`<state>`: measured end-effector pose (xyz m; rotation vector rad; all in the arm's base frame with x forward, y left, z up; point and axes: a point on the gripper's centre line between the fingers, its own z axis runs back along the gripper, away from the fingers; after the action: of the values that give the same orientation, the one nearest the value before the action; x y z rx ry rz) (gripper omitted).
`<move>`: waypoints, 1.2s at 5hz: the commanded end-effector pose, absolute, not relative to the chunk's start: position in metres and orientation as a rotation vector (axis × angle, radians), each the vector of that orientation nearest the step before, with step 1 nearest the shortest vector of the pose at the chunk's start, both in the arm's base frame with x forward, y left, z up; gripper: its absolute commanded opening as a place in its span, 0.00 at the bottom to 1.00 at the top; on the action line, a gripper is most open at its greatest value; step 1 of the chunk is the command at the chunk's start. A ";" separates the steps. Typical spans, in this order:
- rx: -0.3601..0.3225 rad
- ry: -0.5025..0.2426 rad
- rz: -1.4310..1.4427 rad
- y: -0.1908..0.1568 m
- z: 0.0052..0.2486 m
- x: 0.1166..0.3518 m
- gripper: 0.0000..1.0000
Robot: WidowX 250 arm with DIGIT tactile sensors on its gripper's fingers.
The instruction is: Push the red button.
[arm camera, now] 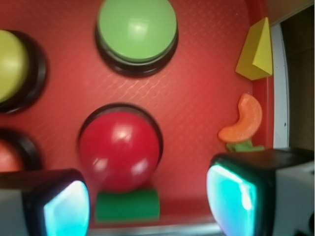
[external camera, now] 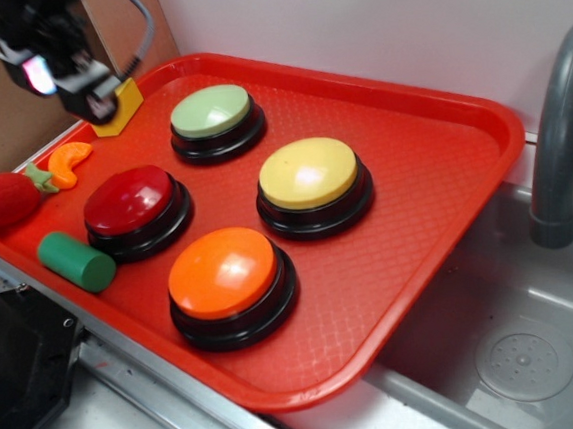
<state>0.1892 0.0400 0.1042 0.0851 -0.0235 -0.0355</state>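
From my feed the gripper [external camera: 95, 96] is hanging up over the left side of the red tray [external camera: 442, 151], with a yellow wedge block [external camera: 121, 106] well off to the side, and its fingers [arm camera: 59, 206] are spread wide with nothing between them. The red button [external camera: 130, 200] sits on the tray's left side, below the gripper and not touched. In the wrist view it's right in the middle, between the two fingers. Next to it there's a green cylinder [external camera: 77, 261] just beside its front edge, an orange button [external camera: 223, 272], a yellow button [external camera: 309, 173] and a pale green button [external camera: 211, 112]. An orange slice toy [external camera: 69, 161] and a fuzzy red toy [external camera: 6, 199] sit at the tray's left rim.
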 end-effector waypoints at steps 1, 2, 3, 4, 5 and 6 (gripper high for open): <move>0.099 -0.043 0.015 0.024 0.071 0.185 1.00; 0.106 -0.035 0.030 0.029 0.056 0.179 1.00; 0.085 -0.060 0.028 0.032 0.043 0.185 1.00; 0.081 -0.068 0.023 0.030 0.042 0.191 1.00; 0.068 -0.069 0.013 0.030 0.049 0.191 1.00; 0.045 -0.063 0.017 0.033 0.086 0.187 1.00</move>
<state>0.1767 0.0300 0.0723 0.0384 -0.0173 0.0260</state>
